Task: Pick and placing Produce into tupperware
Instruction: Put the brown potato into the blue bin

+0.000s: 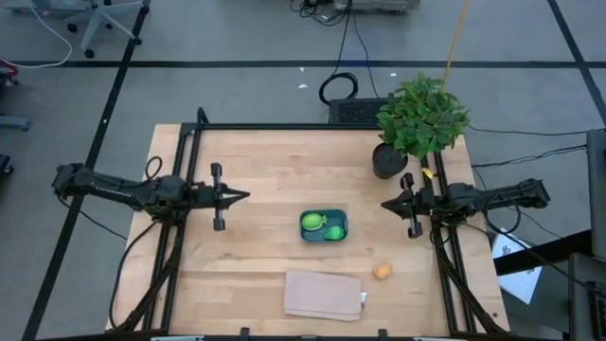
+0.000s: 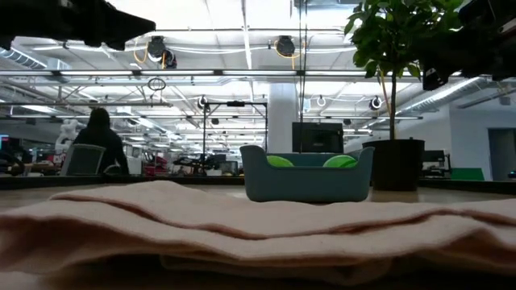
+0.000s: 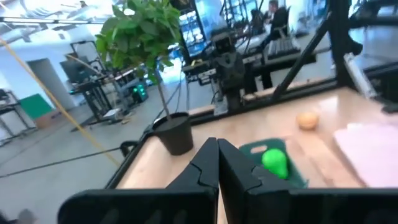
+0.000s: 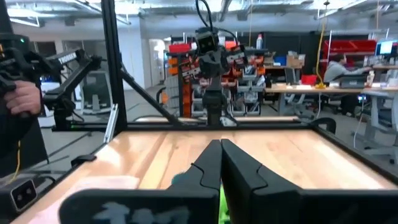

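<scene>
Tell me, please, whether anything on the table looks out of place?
Only the orange toy fruit: it lies loose on the wood, apart from the teal container that holds both green fruits, near the beige cloth.

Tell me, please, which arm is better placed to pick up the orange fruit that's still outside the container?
Probably right: the orange fruit lies near the right gripper, across the tupperware from the left gripper.

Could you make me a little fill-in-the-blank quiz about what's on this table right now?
1. The teal tupperware holds ____ green fruits.
2. The fruit on the bare table is the ____ one.
3. The left gripper and right gripper both hold ____.
4. The potted plant stands nearest the ____ arm.

Missing words: two; orange; nothing; right
</scene>
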{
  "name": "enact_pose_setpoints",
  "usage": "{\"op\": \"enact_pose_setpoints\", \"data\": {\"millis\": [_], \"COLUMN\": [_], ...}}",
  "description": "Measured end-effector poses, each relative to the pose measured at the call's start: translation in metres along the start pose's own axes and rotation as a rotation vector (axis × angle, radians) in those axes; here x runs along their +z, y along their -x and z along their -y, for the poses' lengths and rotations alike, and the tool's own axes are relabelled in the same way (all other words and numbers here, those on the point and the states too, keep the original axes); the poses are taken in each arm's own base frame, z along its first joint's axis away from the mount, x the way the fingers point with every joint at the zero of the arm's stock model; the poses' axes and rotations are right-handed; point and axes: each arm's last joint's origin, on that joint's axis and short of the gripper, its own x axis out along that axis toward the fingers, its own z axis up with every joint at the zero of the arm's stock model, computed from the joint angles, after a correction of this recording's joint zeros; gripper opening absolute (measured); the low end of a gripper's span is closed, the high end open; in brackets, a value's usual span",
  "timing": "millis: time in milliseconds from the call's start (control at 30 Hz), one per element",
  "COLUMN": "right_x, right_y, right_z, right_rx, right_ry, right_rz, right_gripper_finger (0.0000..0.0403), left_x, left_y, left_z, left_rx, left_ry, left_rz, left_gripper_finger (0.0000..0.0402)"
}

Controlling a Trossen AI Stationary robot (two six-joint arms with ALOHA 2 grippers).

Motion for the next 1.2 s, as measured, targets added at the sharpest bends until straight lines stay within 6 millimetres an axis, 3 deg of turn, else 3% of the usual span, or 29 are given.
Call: {"op": "enact_pose_setpoints", "data": {"millis": [900,1200], "right_x": [-0.008,-0.008], "right_y": [0.001,0.001], "right_z": [-0.003,-0.003], "right_rx": [0.105,0.105], "right_ry": [0.011,0.011], "right_rz": [-0.085,-0.085], "right_gripper_finger": [0.0000,0.0000], "left_x": [-0.011,-0.011], "left_y": [0.002,0.002], "left_z": [0.005,0.005], "left_rx": [0.035,0.035], "left_ry": [-0.075,-0.057], "left_rz": [-0.137,-0.140], "left_gripper_finger": [0.0001,0.0023]}}
